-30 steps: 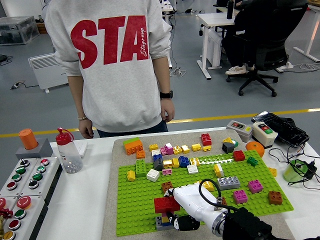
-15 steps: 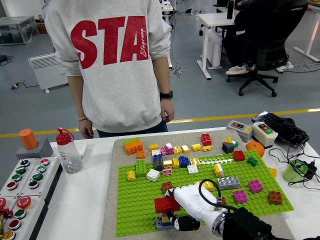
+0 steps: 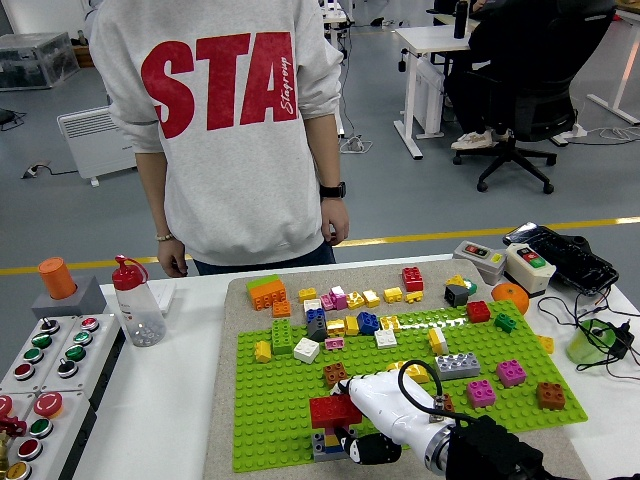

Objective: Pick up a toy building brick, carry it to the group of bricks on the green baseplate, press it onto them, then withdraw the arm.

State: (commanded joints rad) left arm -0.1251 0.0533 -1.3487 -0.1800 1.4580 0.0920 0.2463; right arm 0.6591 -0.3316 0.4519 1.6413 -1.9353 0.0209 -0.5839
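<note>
Gripping hand: right hand (image 3: 372,420), entering from the lower right, fingers curled around the red brick (image 3: 335,409).
Red brick: sits on top of the small stack of bricks (image 3: 328,441) at the near edge of the green baseplate (image 3: 272,405); whether fully seated cannot be told.
Loose bricks: scattered over the baseplate's middle and far side.
Far side: a person in a grey sweatshirt (image 3: 225,120) stands behind the table, hands hanging clear of it.
</note>
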